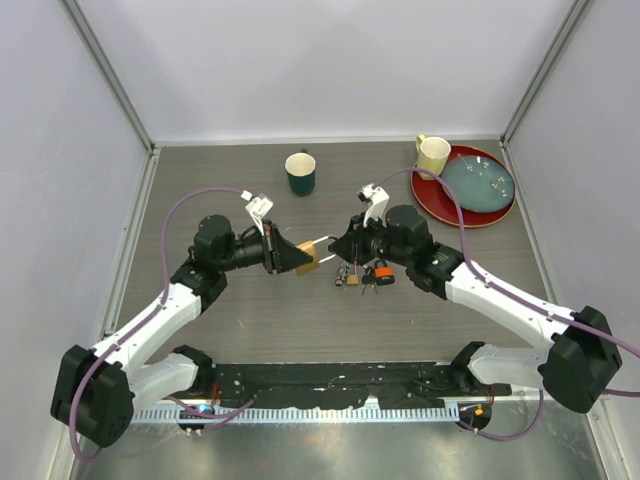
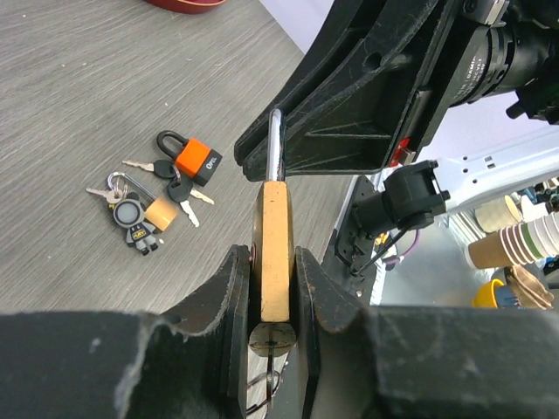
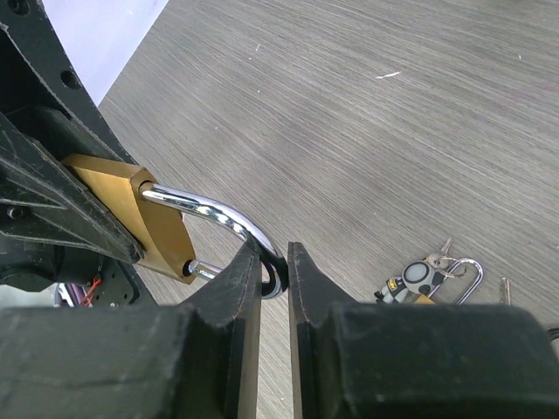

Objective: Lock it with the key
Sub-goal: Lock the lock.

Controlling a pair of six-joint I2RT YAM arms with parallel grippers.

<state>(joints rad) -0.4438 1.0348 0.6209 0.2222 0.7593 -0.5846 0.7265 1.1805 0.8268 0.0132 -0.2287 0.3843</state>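
The left claw (image 2: 272, 257) clamps the brass padlock (image 2: 274, 218) by its body above the surface (image 3: 393, 105), while the right claw (image 3: 275, 253), almost closed, pinches the shackle (image 3: 210, 208).

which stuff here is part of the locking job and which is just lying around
job: brass padlock, left hand holding it, right hand at its shackle

lying about: orange padlock with keys, small padlock on a figure keyring, green mug, yellow mug, red plate, blue plate
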